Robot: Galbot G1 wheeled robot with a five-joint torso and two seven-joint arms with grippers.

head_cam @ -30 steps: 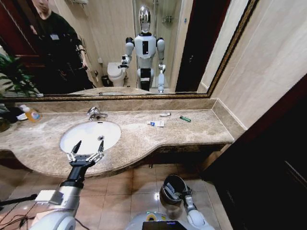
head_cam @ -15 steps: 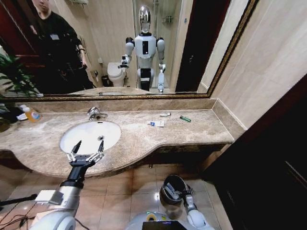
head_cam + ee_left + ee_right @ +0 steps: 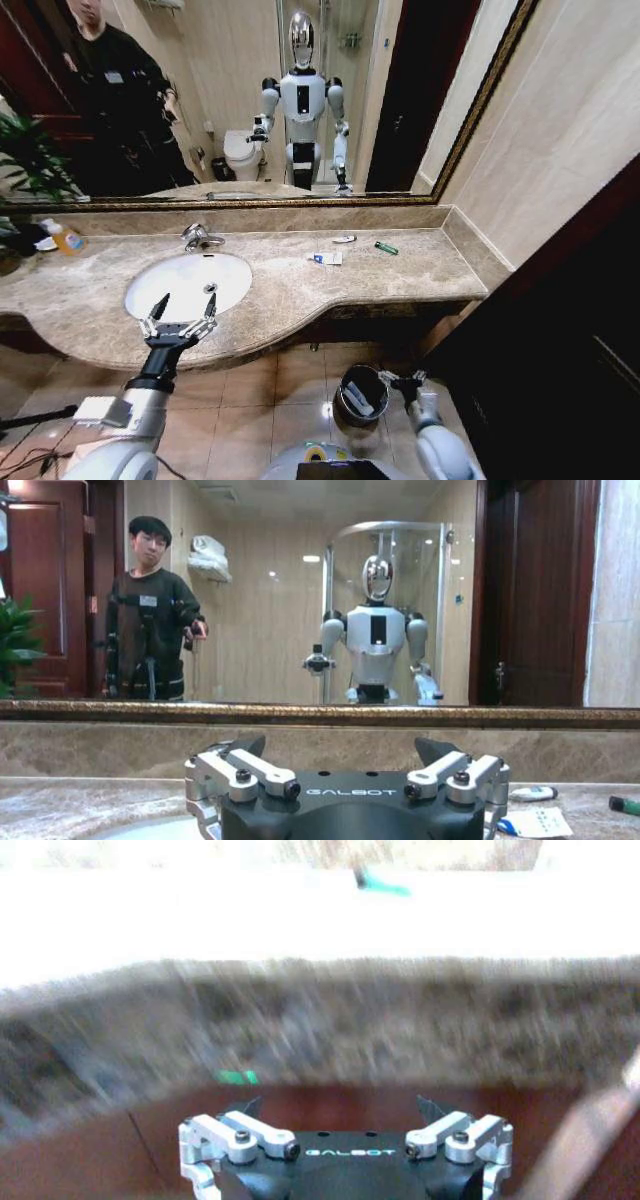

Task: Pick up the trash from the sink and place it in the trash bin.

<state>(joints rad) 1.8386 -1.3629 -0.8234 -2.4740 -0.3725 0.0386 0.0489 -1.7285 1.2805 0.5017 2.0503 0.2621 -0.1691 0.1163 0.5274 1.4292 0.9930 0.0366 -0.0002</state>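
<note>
On the marble countertop (image 3: pixel 420 270) to the right of the white sink (image 3: pixel 190 282) lies trash: a white sachet with blue marks (image 3: pixel 324 258), a white tube (image 3: pixel 344 239) and a green tube (image 3: pixel 386 248). My left gripper (image 3: pixel 180 315) hangs open over the basin's front rim, holding nothing. The black trash bin (image 3: pixel 362 370) stands on the floor below the counter with a white item (image 3: pixel 357 400) inside. My right gripper (image 3: pixel 408 379) is open just to the right of the bin. The left wrist view shows the sachet (image 3: pixel 530 823), the white tube (image 3: pixel 530 793) and the green tube (image 3: pixel 625 804).
A chrome faucet (image 3: pixel 197 237) stands behind the basin. A clear bottle of orange liquid (image 3: pixel 65 236) and a plant (image 3: pixel 30 160) are at the far left. A mirror (image 3: pixel 250 100) runs behind the counter, and a dark door (image 3: pixel 560 330) is at the right.
My right arm has swung from over the trash bin to its right side and risen a lot. A white item now lies in the bin. The left arm has stayed still.
</note>
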